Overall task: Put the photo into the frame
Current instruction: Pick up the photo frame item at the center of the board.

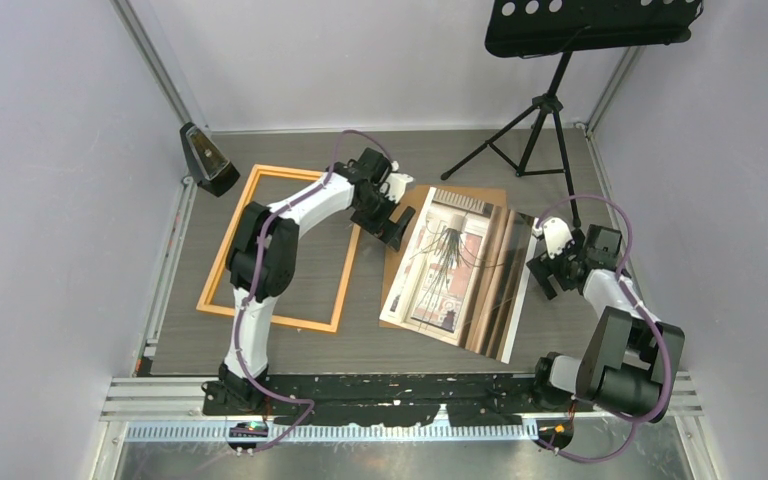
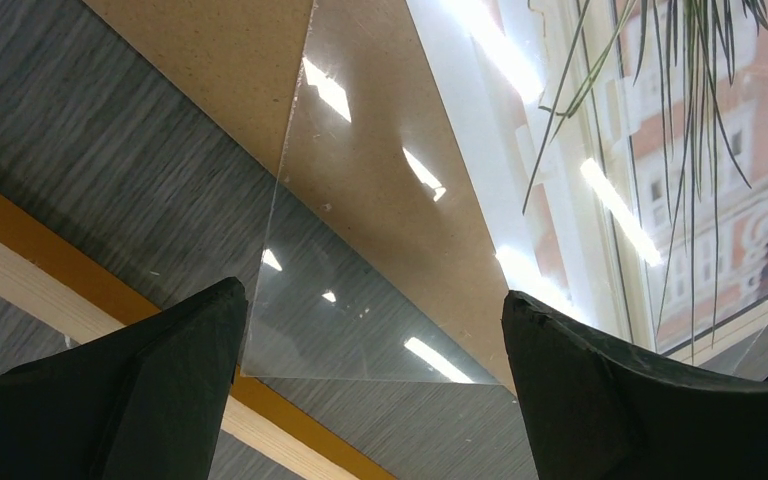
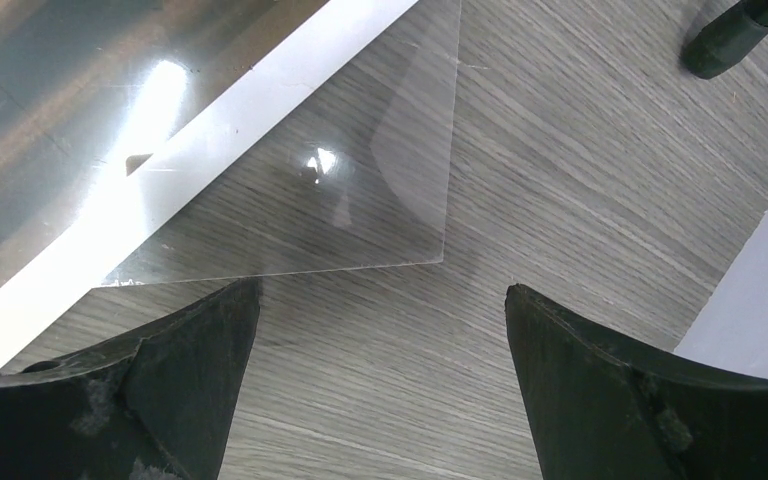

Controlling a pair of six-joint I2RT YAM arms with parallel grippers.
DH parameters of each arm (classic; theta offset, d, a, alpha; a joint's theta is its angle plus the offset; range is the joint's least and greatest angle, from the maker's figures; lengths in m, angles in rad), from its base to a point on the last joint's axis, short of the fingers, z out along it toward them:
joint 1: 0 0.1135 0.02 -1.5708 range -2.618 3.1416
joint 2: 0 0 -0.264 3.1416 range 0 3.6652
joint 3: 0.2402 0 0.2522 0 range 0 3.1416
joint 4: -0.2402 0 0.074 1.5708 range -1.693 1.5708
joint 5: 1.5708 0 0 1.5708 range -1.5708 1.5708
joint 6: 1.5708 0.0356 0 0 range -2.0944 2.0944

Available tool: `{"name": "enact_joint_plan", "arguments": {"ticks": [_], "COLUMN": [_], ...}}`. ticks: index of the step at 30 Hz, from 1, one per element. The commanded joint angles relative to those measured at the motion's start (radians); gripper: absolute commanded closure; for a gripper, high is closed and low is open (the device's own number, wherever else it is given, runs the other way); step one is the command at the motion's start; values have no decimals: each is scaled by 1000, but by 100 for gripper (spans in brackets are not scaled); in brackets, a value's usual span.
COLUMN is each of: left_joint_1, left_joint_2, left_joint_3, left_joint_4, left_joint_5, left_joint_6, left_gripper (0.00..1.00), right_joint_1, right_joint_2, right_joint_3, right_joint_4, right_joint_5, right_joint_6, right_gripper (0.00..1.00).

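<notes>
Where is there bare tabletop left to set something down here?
Bare grey table inside the thin orange wooden frame, and along the near strip. Crowded: between frame and the window-print photo, where the left gripper hangs; the right gripper flanks the photo's right side.

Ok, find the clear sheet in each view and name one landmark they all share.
Top external: clear sheet right of centre, lying over the photo.
Left wrist: its corner at centre, low.
Right wrist: its corner at upper centre-left.
Shared landmark: grey wood-grain table.
</notes>
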Motion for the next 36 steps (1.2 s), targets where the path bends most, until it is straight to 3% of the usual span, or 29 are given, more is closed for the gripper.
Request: {"name": "enact_joint_plan", "arguments": {"ticks": [1,8,18,36], "left_joint_1": [5,5,5,7], "left_joint_2": [0,4,76,-29], "left_joint_3": [0,-16,102,-120], "left_joint_4": [-13,10,-78,-42], "left_joint_5": [39,7,22,192], "left_joint_6": [-12,-4,-14,-30], "left_gripper": [3,2,3,11], "right_joint_1": [13,19,19,21], "right_joint_2": [21,21,15,6], "right_joint_3": [13,17,18,28], "right_joint_4": [10,10,1,-12], "right_joint_5": [11,14,22,3], "right_joint_6": [33,33,27,35], "right_gripper": [0,0,0,0]}}
